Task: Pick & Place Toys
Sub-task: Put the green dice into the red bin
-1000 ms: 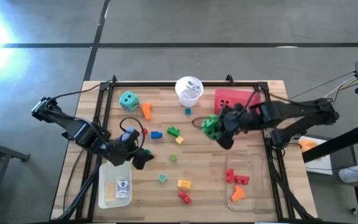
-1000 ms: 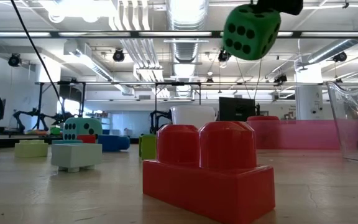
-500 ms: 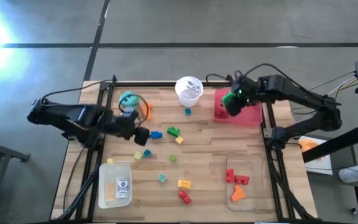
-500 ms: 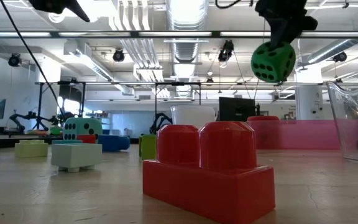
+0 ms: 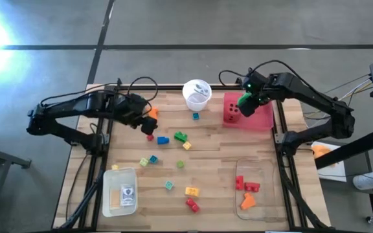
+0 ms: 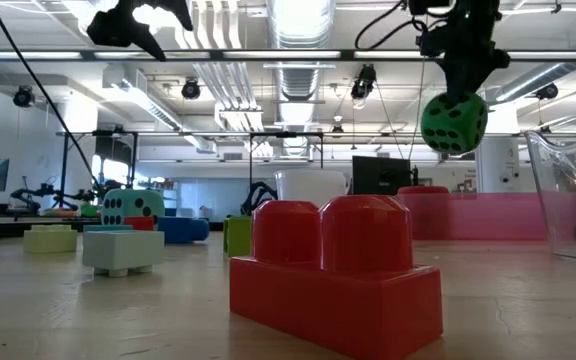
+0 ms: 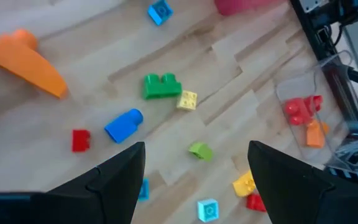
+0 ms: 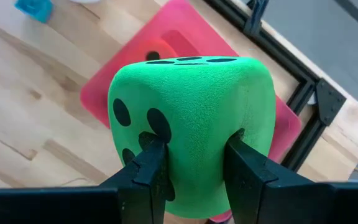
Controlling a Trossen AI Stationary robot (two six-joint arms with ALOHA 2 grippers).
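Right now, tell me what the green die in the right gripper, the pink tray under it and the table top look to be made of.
Green die: likely soft foam with a fuzzy matt skin; it dents where the right gripper's fingers pinch it.
Pink tray: probably smooth moulded plastic, with rounded corners and an even colour.
Table top: wood planks, with visible grain and seams.

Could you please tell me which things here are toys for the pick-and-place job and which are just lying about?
Toys: green die in the right gripper, red die, green brick, blue brick, yellow brick.
Lying about: white cup, clear tray.
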